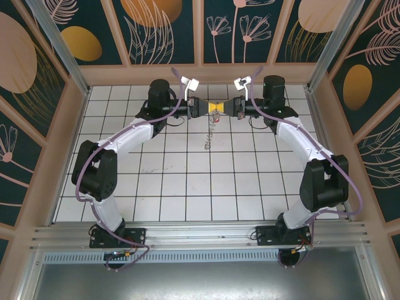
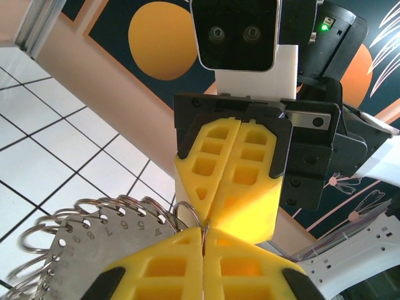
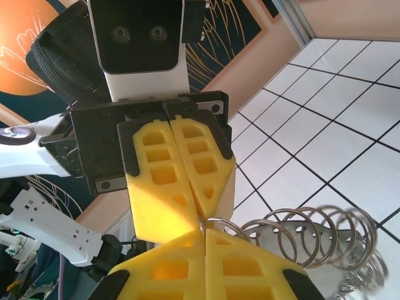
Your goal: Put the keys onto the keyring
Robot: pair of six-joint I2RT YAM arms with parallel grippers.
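Top external showed the left gripper (image 1: pixel 210 108) and right gripper (image 1: pixel 220 107) both pinching the dangling keyring (image 1: pixel 211 132); neither, I judged, should tug harder

The left gripper (image 1: pixel 210 107) and the right gripper (image 1: pixel 220 107) stood tip to tip near the back wall (image 1: pixel 200 74), closing that passage. The keyring (image 1: pixel 211 134) hung below them. The tiled table (image 1: pixel 187 187) in front lay open.

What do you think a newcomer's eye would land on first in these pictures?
The yellow jaws of the left gripper and right gripper meet tip to tip, shut, at the far middle of the tiled table. They pinch the keyring, a fan of silvery rings on a number-stamped plate, dangling below.
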